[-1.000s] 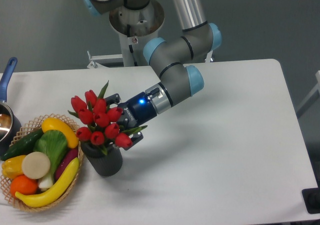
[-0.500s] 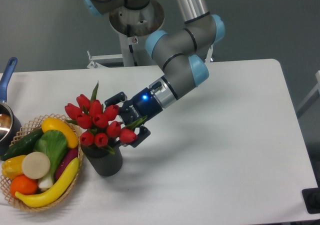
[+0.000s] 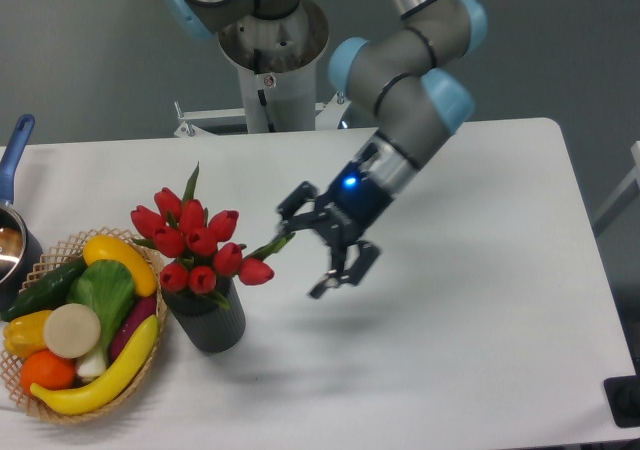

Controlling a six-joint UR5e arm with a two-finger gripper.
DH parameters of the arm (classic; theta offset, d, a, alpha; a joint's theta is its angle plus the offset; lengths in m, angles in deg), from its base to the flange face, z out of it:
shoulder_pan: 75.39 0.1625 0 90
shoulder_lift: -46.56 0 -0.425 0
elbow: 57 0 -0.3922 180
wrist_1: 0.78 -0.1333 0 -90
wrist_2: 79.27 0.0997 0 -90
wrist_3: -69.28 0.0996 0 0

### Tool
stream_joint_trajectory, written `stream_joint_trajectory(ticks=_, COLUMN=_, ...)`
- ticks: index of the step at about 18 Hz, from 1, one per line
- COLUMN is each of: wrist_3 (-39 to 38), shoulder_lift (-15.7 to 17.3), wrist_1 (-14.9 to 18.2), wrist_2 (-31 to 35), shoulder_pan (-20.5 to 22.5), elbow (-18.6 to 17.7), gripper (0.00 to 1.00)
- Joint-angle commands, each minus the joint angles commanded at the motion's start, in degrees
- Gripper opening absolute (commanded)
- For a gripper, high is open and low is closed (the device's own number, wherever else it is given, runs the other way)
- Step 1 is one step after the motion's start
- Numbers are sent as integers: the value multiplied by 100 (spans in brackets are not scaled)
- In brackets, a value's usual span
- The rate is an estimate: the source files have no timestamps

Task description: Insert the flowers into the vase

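The flowers [image 3: 196,242], a bunch of red tulip buds with green leaves, stand with their stems down in the vase [image 3: 208,319], a short dark grey ribbed cylinder on the table's left side. One leaf sticks out to the right toward my gripper [image 3: 312,244]. My gripper hovers above the table just right of the bunch, open, with nothing between its fingers and clear of the buds.
A woven basket [image 3: 146,362] of vegetables and fruit sits right against the vase on its left. A pot with a blue handle [image 3: 14,150] is at the far left edge. The arm's base column [image 3: 272,60] stands behind the table.
My gripper stayed open and drew back to the right. The bunch stays in the vase, slightly more upright than a second ago.
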Motion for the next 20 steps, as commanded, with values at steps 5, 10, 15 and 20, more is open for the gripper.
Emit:
stream_joint_trajectory(ticks=5, wrist_3=-52, shoulder_lift=299, wrist_1=9, wrist_2=1694, shoulder_pan=361, elbow=264, gripper=100)
stream_joint_trajectory(ticks=10, wrist_3=-97, shoulder_lift=826, wrist_1=61, wrist_2=2267, shoulder_pan=792, elbow=300, gripper=100)
stream_joint_trajectory(ticks=15, wrist_3=113, shoulder_lift=1108, wrist_1=62, wrist_2=3621, shoulder_pan=819, elbow=256, gripper=100)
stream_joint_trajectory(ticks=20, wrist_3=1202, shoulder_lift=1283, wrist_1=254, wrist_2=4033, shoulder_pan=985, elbow=186, gripper=100)
